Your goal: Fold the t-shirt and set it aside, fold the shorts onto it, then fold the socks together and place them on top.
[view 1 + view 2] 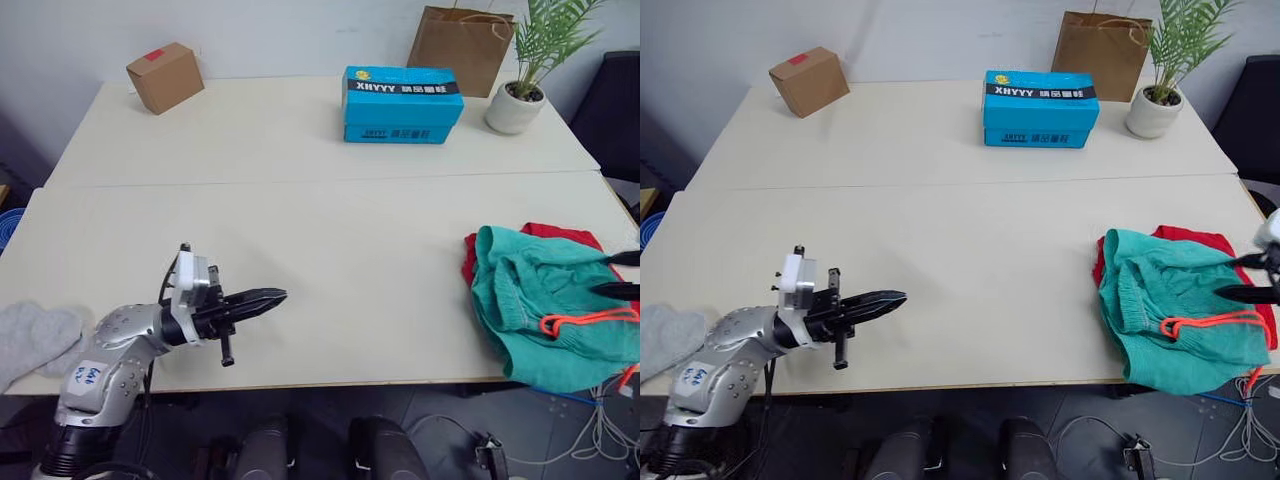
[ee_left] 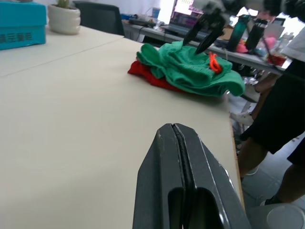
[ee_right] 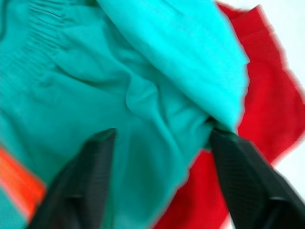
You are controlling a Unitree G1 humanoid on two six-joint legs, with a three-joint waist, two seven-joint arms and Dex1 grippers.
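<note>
The teal-green shorts (image 1: 530, 300) lie crumpled on the red t-shirt (image 1: 555, 232) at the table's front right corner, with the orange-red drawstring (image 1: 585, 320) on top. My right gripper (image 1: 612, 274) hovers open just over the shorts' right side, one finger (image 3: 90, 176) on each side of a fold of teal cloth, holding nothing. A light grey sock (image 1: 30, 335) lies at the front left edge. Just right of it, my left gripper (image 1: 275, 295) is shut and empty, low over bare table and pointing right.
Along the table's far side stand a cardboard box (image 1: 165, 77), a blue carton (image 1: 402, 104), a brown paper bag (image 1: 460, 45) and a potted plant (image 1: 520, 100). Cables (image 1: 605, 425) hang below the right corner. A person in dark clothes (image 2: 281, 119) stands past the table's right end.
</note>
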